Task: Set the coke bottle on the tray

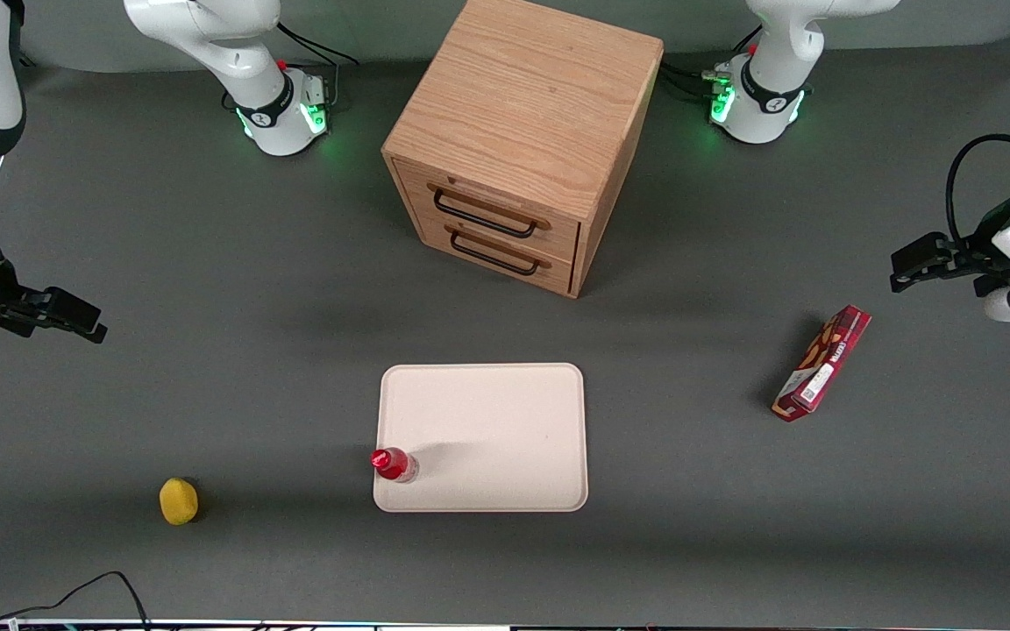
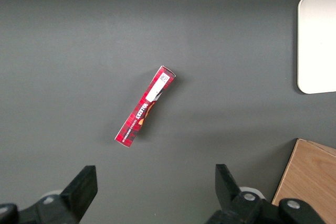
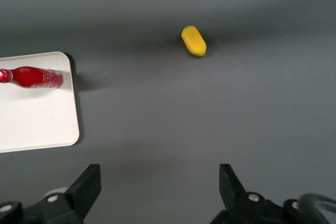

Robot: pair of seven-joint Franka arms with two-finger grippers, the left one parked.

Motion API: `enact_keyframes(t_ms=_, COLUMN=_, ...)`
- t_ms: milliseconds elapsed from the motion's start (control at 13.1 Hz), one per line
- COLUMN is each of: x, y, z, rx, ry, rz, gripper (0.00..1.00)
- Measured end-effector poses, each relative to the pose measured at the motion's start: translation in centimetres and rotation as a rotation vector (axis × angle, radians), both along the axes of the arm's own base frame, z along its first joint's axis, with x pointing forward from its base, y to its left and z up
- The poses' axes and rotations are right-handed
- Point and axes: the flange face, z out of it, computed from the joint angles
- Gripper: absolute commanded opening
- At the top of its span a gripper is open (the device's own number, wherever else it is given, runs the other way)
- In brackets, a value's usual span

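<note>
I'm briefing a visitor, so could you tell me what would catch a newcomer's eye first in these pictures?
Probably the red coke bottle, upright on a corner of the pale tray nearest the front camera. Above the tray stands a big wooden cabinet with two drawers. The open gripper hangs over the table's working-arm end, away from the tray, with a yellow lump nearer the camera.

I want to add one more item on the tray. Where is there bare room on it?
Most of the tray is bare. Only the coke bottle stands on it, upright, in the corner nearest the yellow object. The part toward the drawer cabinet and the edge toward the snack box are free. The open gripper is far off, at the working arm's end.
</note>
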Motion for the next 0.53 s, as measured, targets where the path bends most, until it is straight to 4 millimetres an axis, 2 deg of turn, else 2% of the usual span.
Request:
enact_keyframes(t_ms=229, x=-0.5, y=-0.2, z=0.0, rx=-0.002, ry=-0.017, rz=-0.002, gripper=1.0)
enact_keyframes(t_ms=534, x=-1.1, y=-0.4, z=1.3, rx=-0.027, ry=-0.045, rz=0.001, gripper=1.0)
